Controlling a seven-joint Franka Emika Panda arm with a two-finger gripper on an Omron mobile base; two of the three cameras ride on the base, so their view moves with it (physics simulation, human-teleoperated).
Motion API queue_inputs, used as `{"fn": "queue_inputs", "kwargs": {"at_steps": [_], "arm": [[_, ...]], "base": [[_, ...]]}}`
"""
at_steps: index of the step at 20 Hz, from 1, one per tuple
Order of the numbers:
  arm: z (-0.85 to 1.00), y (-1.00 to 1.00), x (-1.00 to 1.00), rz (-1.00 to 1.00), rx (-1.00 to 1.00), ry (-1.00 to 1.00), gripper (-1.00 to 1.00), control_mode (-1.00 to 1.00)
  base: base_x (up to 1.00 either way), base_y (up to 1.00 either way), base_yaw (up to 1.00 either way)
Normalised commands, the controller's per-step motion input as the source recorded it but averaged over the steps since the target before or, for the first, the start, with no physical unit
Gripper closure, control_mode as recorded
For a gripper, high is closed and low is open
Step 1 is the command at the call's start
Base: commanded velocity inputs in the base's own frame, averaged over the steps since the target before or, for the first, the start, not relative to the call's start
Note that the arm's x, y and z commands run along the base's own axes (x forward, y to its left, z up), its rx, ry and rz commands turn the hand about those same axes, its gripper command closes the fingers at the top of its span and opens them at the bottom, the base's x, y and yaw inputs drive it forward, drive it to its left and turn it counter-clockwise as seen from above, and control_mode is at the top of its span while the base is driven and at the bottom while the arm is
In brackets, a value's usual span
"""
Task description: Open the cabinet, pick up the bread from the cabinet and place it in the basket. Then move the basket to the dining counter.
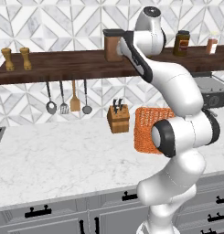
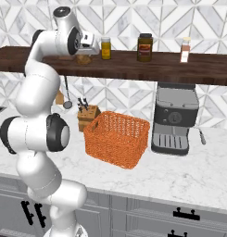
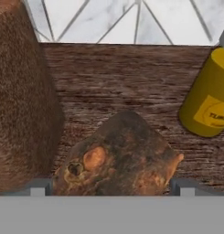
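The bread (image 3: 120,157) is bracketed but not yet gripped by the wide-open gripper (image 3: 111,186), the basket (image 2: 117,138), at five o'clock below, remaining unfilled and unmoved.

The rectangular orange woven wicker basket (image 1: 147,129) has its right part hidden behind the white arm in the left base view. The dark brown lumpy bread (image 3: 118,157) is cut off at its bottom in the hand view. There the yellow jar (image 3: 208,103) runs past the right edge, its label only partly readable.
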Motion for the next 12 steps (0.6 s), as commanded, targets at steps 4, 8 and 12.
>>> {"fn": "queue_inputs", "kwargs": {"at_steps": [4,8,12], "arm": [[-0.34,0.02,0.14,0.00,-0.01,0.03,1.00,-1.00],[-0.65,0.00,0.00,0.00,-0.05,0.11,1.00,-1.00],[-0.58,0.00,0.00,0.00,-0.01,0.03,1.00,-1.00]], "base": [[0.00,0.00,0.00],[0.00,0.00,0.00],[0.00,0.00,0.00]]}}
